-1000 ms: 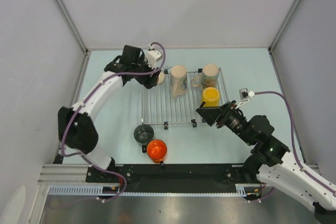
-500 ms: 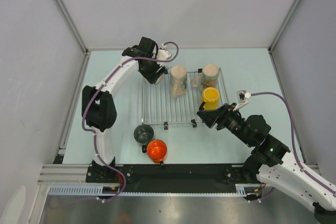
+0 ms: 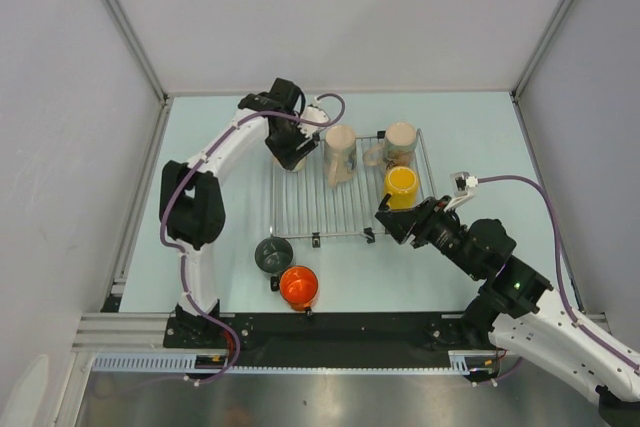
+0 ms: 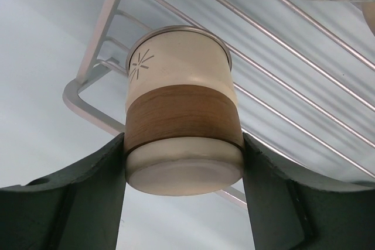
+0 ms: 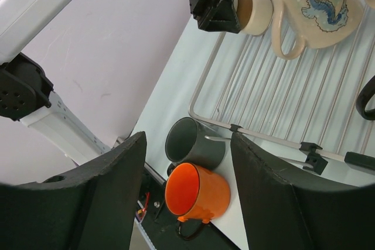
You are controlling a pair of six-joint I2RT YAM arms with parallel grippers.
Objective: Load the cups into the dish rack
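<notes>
While the left tool [image 4: 184,165] hangs over the far left corner of the dish rack [image 3: 330,209], it grips a cream cup with a brown band [image 4: 181,103]. Its two fingers [image 4: 88,197] press on the sides of the cup near the base. The base faces the wrist and the mouth points away from the tool, toward the corner bars of the rack. I cannot tell if the rim touches the bars or is just above them.

Just to the right of this tool, a cream cup with a dragon picture [image 3: 339,154] is on the rack. Further right are a cream cup [image 3: 400,142] with a picture on it and, nearer to the arm bases, a yellow cup [image 3: 401,184].

The right tool [image 5: 186,144] is at the near right corner of the rack, close to the yellow cup but not touching it. Its jaws stand apart and nothing is between them. In the right wrist view, a dark grey cup [image 5: 193,143] and an orange cup [image 5: 196,194] show in the gap ahead of the tool. They stand upright on the counter [image 3: 220,217], touching or almost touching each other, just outside the near left corner of the rack.
</notes>
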